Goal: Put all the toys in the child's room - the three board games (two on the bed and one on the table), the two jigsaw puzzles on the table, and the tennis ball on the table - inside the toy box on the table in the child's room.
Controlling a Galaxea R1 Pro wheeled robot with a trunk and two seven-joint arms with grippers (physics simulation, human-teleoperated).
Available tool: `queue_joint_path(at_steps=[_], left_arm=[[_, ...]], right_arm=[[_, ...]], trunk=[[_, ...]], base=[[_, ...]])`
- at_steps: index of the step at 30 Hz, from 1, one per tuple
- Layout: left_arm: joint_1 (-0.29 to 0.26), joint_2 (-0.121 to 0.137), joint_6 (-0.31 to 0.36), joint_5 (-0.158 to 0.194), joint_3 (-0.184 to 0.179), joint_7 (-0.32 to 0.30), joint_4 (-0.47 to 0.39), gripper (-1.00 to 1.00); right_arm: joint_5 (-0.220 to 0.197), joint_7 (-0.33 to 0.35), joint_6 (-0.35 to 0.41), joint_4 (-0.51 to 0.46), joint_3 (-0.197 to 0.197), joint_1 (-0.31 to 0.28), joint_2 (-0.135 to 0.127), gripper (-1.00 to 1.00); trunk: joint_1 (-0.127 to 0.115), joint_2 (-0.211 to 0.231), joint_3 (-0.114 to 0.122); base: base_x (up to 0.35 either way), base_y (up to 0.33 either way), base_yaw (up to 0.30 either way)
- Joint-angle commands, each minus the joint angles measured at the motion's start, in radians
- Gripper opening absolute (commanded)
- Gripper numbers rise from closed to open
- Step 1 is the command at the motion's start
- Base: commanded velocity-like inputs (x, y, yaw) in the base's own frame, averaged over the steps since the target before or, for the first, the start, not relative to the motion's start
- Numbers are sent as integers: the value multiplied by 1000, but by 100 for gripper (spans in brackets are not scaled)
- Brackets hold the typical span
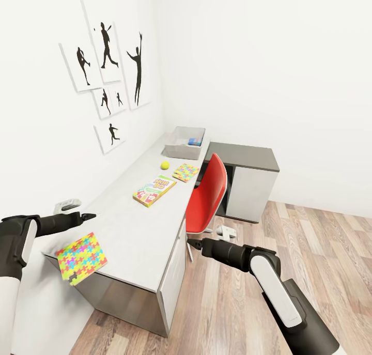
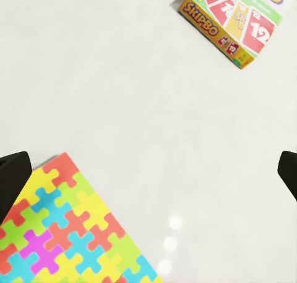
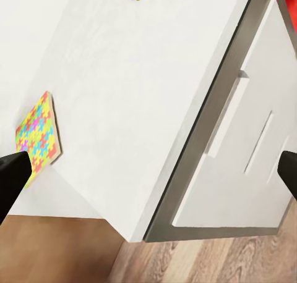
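- My left gripper [image 1: 92, 216] hovers with jaws apart and empty, above the near puzzle [image 1: 81, 256], which overhangs the table's [image 1: 134, 231] near corner.
- The SKIP-BO game [image 1: 154, 190] lies mid-table; the ball [image 1: 165, 165] and second puzzle [image 1: 185, 172] sit beyond it, just before the box [image 1: 184, 142].
- Inside the box I see one blue game [image 1: 195, 141].
- My right gripper [image 1: 189, 243], spread and empty, hangs off the table's front edge.
- Count: two puzzles, two games visible, one ball. I judge one toy done, four visible left.

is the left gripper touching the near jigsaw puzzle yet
Apart. In the left wrist view the left gripper is open, and bare table shows between the jigsaw puzzle and the far fingertip.
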Motion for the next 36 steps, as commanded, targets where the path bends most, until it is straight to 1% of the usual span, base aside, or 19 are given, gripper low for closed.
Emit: queue_joint_path(at_steps=[1, 4, 10, 12, 15, 17, 25, 27, 30, 31, 34, 35, 36], left_arm=[[-1, 0, 7, -3, 3, -5, 0, 100], [-1, 0, 19, -3, 4, -4, 0, 100], [-1, 1, 102, 1, 8, -15, 0, 100], [-1, 3, 123, 4, 21, -19, 0, 100], [-1, 7, 133, 8, 37, -21, 1, 100], [-1, 6, 136, 10, 41, -32, 1, 100], [1, 0, 139, 9, 39, -83, -7, 100], [13, 0, 139, 9, 39, -97, -6, 100], [51, -2, 139, 8, 39, -141, -6, 100], [54, -2, 139, 8, 38, -149, -6, 100], [75, -2, 139, 6, 39, -177, -3, 100], [95, -2, 137, 8, 39, -186, -5, 100], [97, -2, 137, 8, 39, -187, -6, 100]], right_arm=[[-11, -10, 1, -1, 2, -1, -1, 100], [-11, -10, 1, -1, 2, -1, 0, 100], [-12, -10, 1, -1, 2, -1, 0, 100], [-12, -10, 2, -1, 1, -1, -1, 100], [-12, -10, 2, -1, 0, -1, -3, 100], [-12, -11, 3, -1, -1, -1, -3, 100], [-20, -11, 6, -1, -13, -1, -7, 100], [-20, -10, 6, -1, -14, -1, -8, 100], [-22, -11, 8, -1, -31, -1, -7, 100], [-22, -12, 8, -1, -36, -1, -7, 100], [-22, -12, 9, -1, -68, -1, -5, 100], [-22, -12, 11, -1, -86, -1, -1, 100], [-22, -12, 11, -1, -88, -1, 0, 100]], trunk=[[0, -1, -1], [0, -1, -1], [0, -1, -1], [0, -1, -1], [0, -1, -1], [0, -1, -1], [0, -1, -1], [0, -1, -1], [0, -1, -1], [0, -1, -1], [0, -1, -1], [0, -1, -1], [0, -1, -1]], base=[[0, 0, 0], [0, 0, 0], [0, 0, 0], [-61, 19, 0], [-151, 71, 0], [-89, 41, 0], [-20, 9, 0], [-40, 4, 0], [-163, 77, 0], [-139, 72, 0], [-76, 40, 0], [-15, 8, 0], [-12, 6, 0]])
